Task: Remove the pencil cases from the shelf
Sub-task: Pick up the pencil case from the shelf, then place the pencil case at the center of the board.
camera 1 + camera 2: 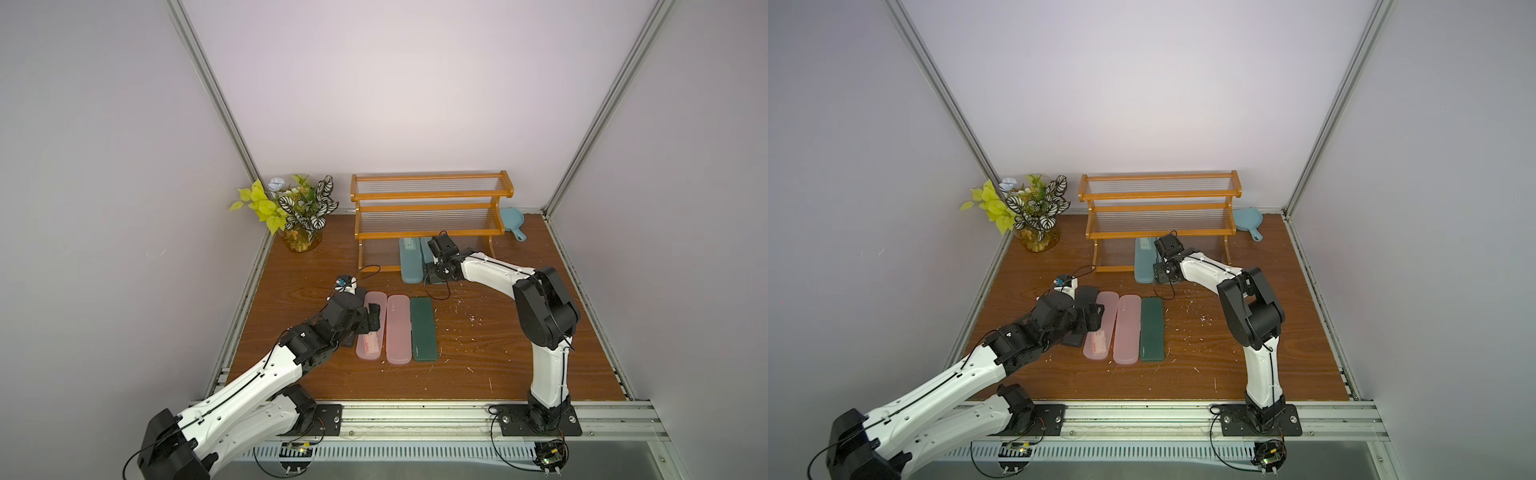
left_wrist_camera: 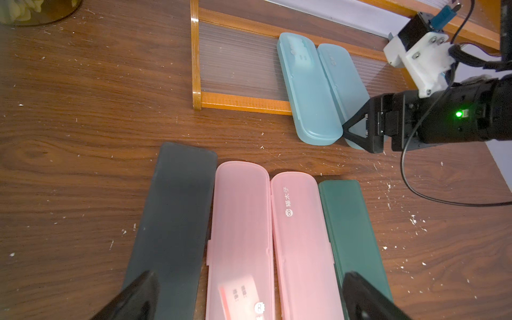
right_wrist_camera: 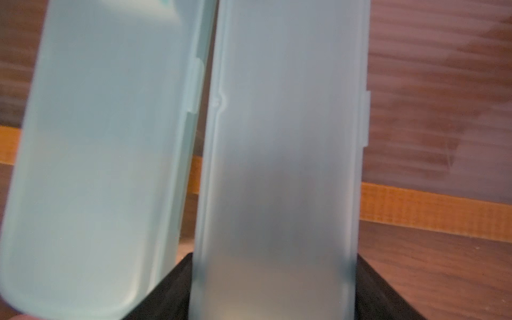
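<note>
Your left pincer (image 2: 249, 279) hangs released with its jaws spread wide and nothing in it. Below it lie the black case (image 2: 177, 216) under one finger, the two pink cases (image 2: 241, 221) between the fingers, and the dark green case (image 2: 349, 221) under the other. All four lie flat on the surface (image 1: 498, 353), off the shelf (image 2: 243, 104). Leave that arm out of the way.

The work is at your right pincer (image 3: 274, 266), which is clenched on the near end of a teal case (image 3: 277, 166) with a finger against each long edge. Ahead of the fingertips that case runs over the front rail onto the lowest tier, so it is only partly out. The second teal case (image 3: 105, 138) lies just beside one jaw — that looks like your hazard.

I'd raise the gripped end a touch to clear the rail, then draw straight back along the case's own length without twisting, so the neighbour isn't dragged along. The grip is near the tip — expect the far end to sag, and go slowly.
</note>
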You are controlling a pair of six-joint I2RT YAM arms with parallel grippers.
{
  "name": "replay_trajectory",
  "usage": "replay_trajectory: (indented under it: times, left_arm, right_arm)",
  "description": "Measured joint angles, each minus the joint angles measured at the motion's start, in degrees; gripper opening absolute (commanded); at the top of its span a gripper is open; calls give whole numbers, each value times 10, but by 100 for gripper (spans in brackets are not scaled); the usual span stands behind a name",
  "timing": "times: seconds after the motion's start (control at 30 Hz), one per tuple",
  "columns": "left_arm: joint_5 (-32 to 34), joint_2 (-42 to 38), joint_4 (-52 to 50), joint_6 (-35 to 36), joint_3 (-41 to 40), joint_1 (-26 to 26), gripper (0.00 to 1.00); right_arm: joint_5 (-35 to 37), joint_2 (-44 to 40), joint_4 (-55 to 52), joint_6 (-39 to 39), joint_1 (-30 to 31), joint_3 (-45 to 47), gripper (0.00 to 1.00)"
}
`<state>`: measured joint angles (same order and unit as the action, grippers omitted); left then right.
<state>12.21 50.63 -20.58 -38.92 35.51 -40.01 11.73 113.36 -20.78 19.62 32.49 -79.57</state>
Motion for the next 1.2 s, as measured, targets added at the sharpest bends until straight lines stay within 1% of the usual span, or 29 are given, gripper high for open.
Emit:
replay_trajectory:
  times: [0.17, 0.37, 0.53, 0.8, 1.0, 1.2]
  left_arm:
    - [0, 0, 2, 0, 0, 0, 97]
    - [0, 0, 8, 0, 0, 0, 97]
    - [0, 0, 14, -1, 0, 0, 97]
    - [2, -2, 26, -8, -5, 0, 97]
    - [4, -2, 29, -16, -10, 0, 97]
    - [5, -2, 29, -20, -10, 0, 97]
  right_arm:
    - [0, -57, 0, 5, 0, 62, 75]
    - [0, -157, 10, 17, 10, 164, 75]
    - [1, -246, 11, 35, 34, 244, 75]
    - [10, -362, 11, 87, 88, 337, 75]
    - [21, -398, 10, 140, 151, 378, 75]
    - [33, -404, 9, 185, 189, 401, 75]
